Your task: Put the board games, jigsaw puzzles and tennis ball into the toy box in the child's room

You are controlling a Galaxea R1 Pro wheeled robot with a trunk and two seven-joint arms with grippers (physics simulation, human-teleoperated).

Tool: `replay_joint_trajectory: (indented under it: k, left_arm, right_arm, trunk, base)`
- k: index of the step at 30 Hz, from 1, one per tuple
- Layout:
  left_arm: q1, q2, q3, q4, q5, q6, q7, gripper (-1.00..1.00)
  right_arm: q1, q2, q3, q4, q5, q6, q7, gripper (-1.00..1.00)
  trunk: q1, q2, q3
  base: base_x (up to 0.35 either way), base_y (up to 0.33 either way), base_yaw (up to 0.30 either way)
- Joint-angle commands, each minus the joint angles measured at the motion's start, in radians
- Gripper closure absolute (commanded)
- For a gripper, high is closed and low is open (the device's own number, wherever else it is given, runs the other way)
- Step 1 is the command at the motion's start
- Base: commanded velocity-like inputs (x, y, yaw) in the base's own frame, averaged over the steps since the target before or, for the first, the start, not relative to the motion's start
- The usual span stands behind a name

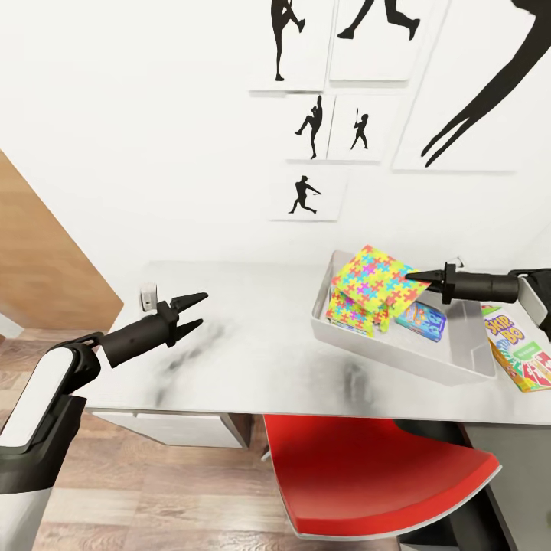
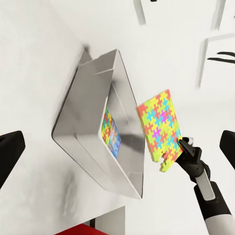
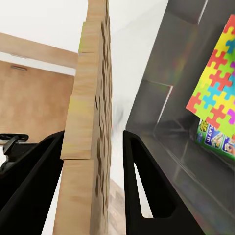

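Your right gripper [image 1: 409, 276] pinches the edge of one jigsaw puzzle [image 1: 375, 280], held tilted above the toy box [image 1: 467, 360]. A second jigsaw puzzle [image 1: 353, 312] and a blue board game [image 1: 422, 319] lie inside. Another board game [image 1: 522, 348] rests on the table [image 1: 252, 337] beside the box. Your left gripper [image 1: 193, 311] hovers, fingers spread, empty.

Skip-Bo board game [image 1: 520, 348] edge-cropped
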Motion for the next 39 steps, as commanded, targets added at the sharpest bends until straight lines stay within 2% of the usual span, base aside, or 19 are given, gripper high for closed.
replay_joint_trajectory:
  k: [1, 15, 39]
  left_arm:
    - [-0.001, 0.001, -0.001, -0.001, 0.011, 0.001, 0.01, -1.0]
    - [-0.003, 0.0, -0.002, -0.001, 0.011, 0.001, 0.009, -1.0]
    - [-0.004, 0.001, -0.002, -0.001, 0.011, 0.001, 0.008, -1.0]
  right_arm:
    - [0.001, -0.001, 0.005, 0.0, -0.002, 0.006, 0.004, 1.0]
    - [0.008, 0.0, 0.003, 0.001, -0.001, 0.006, 0.001, 1.0]
    - [-0.011, -0.001, -0.007, 0.002, -0.003, 0.006, -0.002, 1.0]
  trunk:
    - [0.001, -0.002, -0.002]
    - [0.001, -0.002, -0.007]
    - [0.001, -0.002, -0.042]
  base:
    - [0.0, 0.0, 0.0]
    - [0.0, 0.0, 0.0]
    - [0.0, 0.0, 0.0]
